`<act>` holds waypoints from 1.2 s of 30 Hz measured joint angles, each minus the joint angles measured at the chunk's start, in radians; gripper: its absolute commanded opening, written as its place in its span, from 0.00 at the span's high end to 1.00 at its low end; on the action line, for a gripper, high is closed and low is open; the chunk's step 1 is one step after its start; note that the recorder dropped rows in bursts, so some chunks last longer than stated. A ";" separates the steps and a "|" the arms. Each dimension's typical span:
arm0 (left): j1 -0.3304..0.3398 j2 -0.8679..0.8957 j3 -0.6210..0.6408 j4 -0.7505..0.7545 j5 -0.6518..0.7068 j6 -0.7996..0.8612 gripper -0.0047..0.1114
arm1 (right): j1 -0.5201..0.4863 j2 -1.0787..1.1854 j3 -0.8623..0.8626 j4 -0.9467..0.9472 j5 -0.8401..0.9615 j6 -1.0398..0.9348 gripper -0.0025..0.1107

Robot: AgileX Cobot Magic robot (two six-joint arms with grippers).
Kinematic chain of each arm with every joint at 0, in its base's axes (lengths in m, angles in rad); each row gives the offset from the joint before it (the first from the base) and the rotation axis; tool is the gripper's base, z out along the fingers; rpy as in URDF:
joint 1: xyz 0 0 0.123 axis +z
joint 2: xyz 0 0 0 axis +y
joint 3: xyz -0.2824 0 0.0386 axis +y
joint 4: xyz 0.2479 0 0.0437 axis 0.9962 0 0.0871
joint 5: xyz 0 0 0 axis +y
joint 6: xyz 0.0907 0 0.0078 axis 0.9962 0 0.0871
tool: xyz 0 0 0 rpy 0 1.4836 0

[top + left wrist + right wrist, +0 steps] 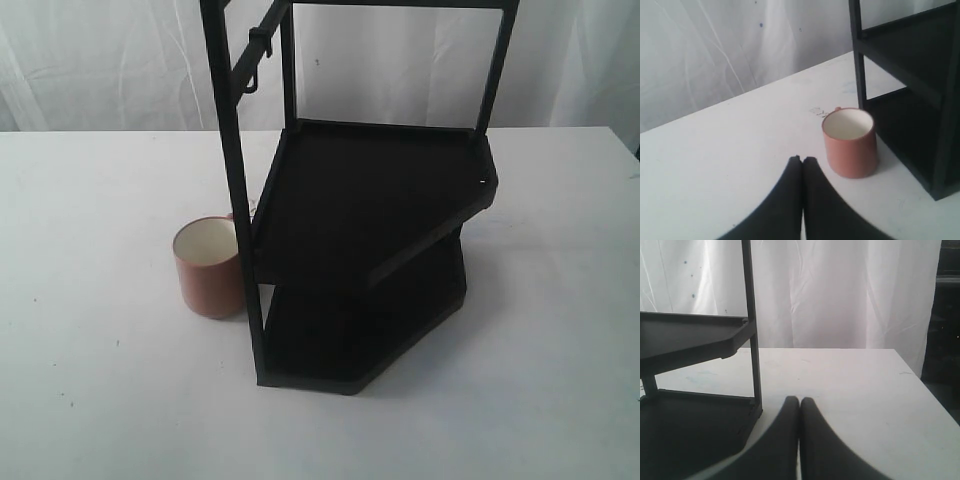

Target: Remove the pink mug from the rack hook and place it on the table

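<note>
The pink mug (208,266) stands upright on the white table (90,380), beside the rack's left side, behind the front left post; its cream inside is empty. The left wrist view also shows the pink mug (850,143), a short way off from my left gripper (803,160), which is shut with nothing in it. The rack hook (256,62) hangs bare from the slanted black bar high on the frame. My right gripper (799,400) is shut and empty over the table, beside the rack's lower shelf. Neither gripper appears in the exterior view.
The tall black two-shelf rack (370,240) stands mid-table, both shelves bare. White curtain (100,60) hangs behind the table. In the right wrist view the table's edge (925,385) runs close by, with dark space beyond.
</note>
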 measured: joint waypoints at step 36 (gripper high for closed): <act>0.087 -0.289 0.313 0.009 0.015 0.018 0.96 | 0.000 0.000 0.000 0.000 0.000 0.019 0.98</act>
